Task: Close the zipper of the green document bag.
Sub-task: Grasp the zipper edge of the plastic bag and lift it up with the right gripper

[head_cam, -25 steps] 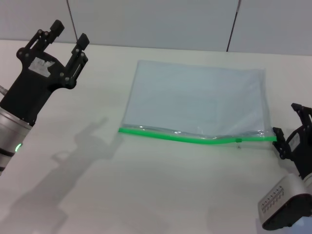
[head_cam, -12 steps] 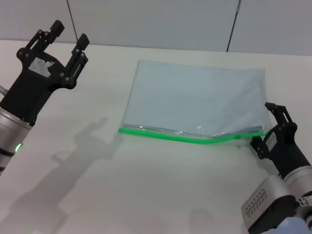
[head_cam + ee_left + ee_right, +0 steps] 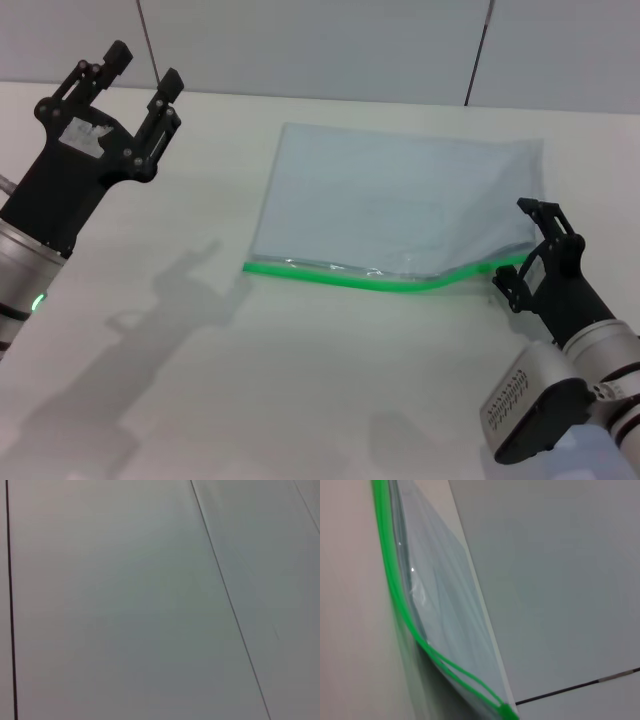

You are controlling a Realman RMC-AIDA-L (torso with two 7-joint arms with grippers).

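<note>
1. The green document bag (image 3: 400, 205) lies flat on the white tabletop (image 3: 300, 380), right of centre from where I stand behind the robot. Its long axis runs left to right.
2. The zipper (image 3: 380, 280) is the bright green strip along the bag's near long edge. It bows slightly and rises toward its right end.
3. In the right wrist view the zipper (image 3: 395, 605) splits into two green lines near that end, with a gap between them. The zip therefore appears unclosed there (the slider tab itself is too small to pick out).
4. The right tool (image 3: 530, 258) sits at the right end of the zipper, fingers spread on either side of the bag's near right corner. Whether they are touching the plastic cannot be told; nothing appears gripped.
5. The left tool (image 3: 128, 80) is raised over the far left of the tabletop, well apart from the bag, fingers spread and empty. Its wrist view shows only blank panels.
6. Judgement: the right arm is much the nearer. The zipper extends leftward from the right tool, so the closing stroke would likely run along that axis.
</note>
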